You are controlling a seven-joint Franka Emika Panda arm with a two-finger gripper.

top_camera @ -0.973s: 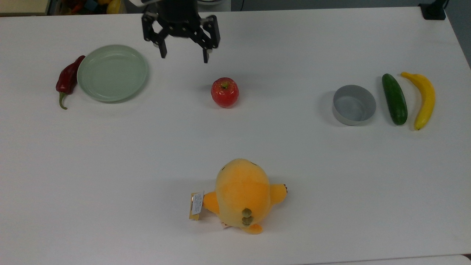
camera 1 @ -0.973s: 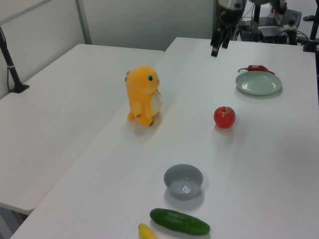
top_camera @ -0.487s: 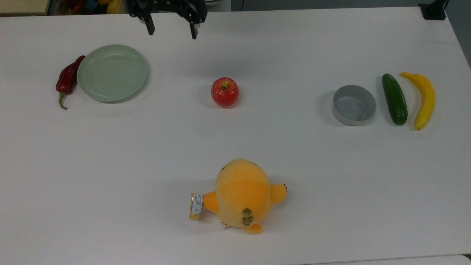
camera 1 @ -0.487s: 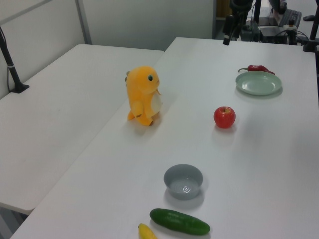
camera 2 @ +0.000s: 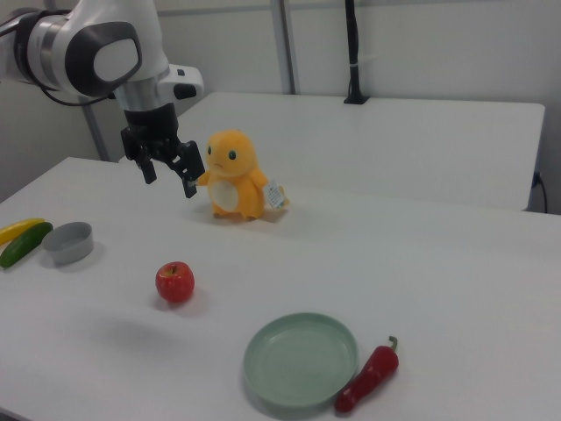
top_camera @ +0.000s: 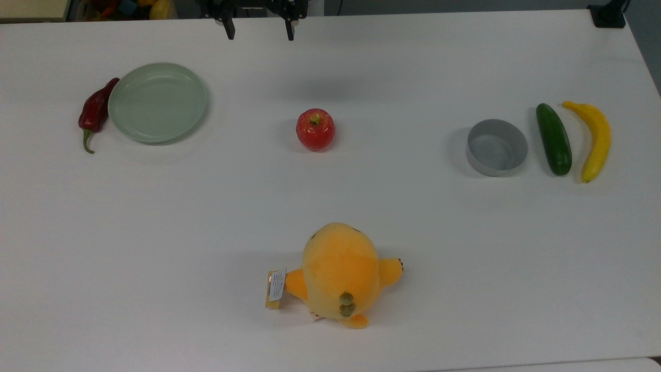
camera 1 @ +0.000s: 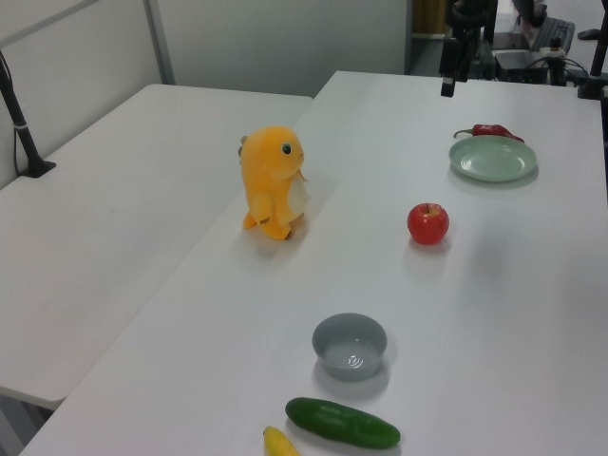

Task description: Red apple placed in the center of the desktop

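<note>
Red and glossy, the red apple sits alone on the white desktop. The gripper hangs high above it, fingers spread, holding nothing.

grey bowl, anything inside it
The grey bowl looks empty: the top view and the left view show its bare inner floor and wall. The part of the floor just behind its near wall is hidden in the right view.

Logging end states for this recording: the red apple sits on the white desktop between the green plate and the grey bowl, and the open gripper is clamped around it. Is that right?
Not quite. The gripper is open but holds nothing; the right view shows it raised well above the red apple, apart from it. The apple does rest on the desktop between the green plate and grey bowl.
</note>
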